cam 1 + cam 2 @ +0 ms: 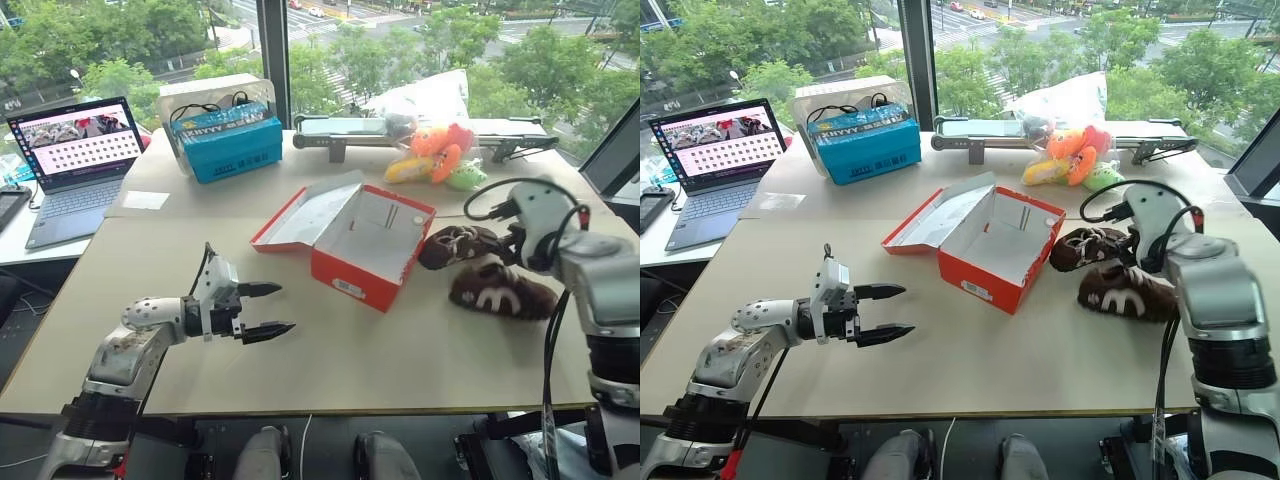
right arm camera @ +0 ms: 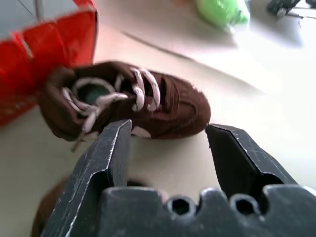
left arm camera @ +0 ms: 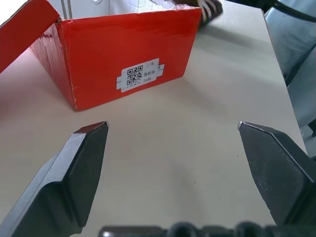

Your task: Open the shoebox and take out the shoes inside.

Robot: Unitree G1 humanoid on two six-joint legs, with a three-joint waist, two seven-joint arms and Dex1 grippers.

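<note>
The red shoebox (image 1: 372, 262) stands open at the table's middle, its lid (image 1: 300, 215) folded back flat to the left and its white inside bare. Two dark brown shoes with white markings lie on the table right of it: one (image 1: 460, 245) close to the box, the other (image 1: 503, 290) nearer the front. My right gripper (image 2: 168, 131) is open just right of the laced shoe (image 2: 138, 106), with nothing between its fingers. My left gripper (image 1: 285, 308) hovers open near the front left, pointing at the box's labelled end (image 3: 143, 76), well short of it.
A blue box (image 1: 225, 140) and a clear tub stand at the back left, with a laptop (image 1: 75, 160) on the side desk. Orange, yellow and green plush toys (image 1: 440, 155) and a long grey device (image 1: 340, 130) lie along the back edge.
</note>
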